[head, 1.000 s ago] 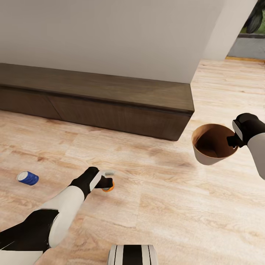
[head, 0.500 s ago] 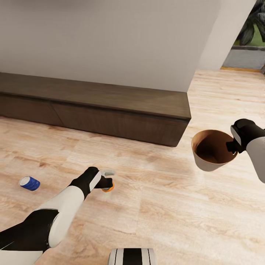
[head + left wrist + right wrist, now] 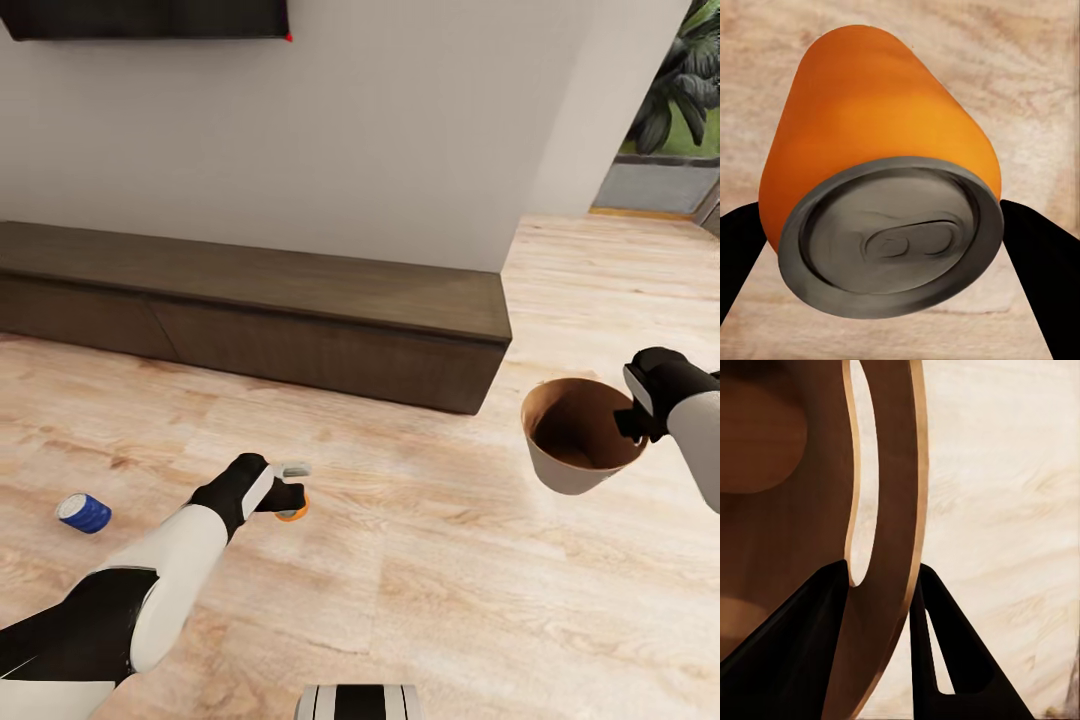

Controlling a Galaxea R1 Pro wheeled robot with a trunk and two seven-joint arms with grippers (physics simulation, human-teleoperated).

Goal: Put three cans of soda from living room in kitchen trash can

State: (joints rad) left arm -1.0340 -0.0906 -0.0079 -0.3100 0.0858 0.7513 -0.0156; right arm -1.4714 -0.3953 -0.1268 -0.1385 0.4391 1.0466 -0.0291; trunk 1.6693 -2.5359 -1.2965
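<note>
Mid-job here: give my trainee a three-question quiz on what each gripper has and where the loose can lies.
1. True or false: the left gripper is shut on an orange soda can.
2. The right gripper grips the trash can by: A) its base, B) its rim, C) nothing.
3. Fill in: the blue soda can lies on the wooden ____, in front of the bench.

Key: 1 true. 2 B, a finger on either side of the wall. 3 floor.
</note>
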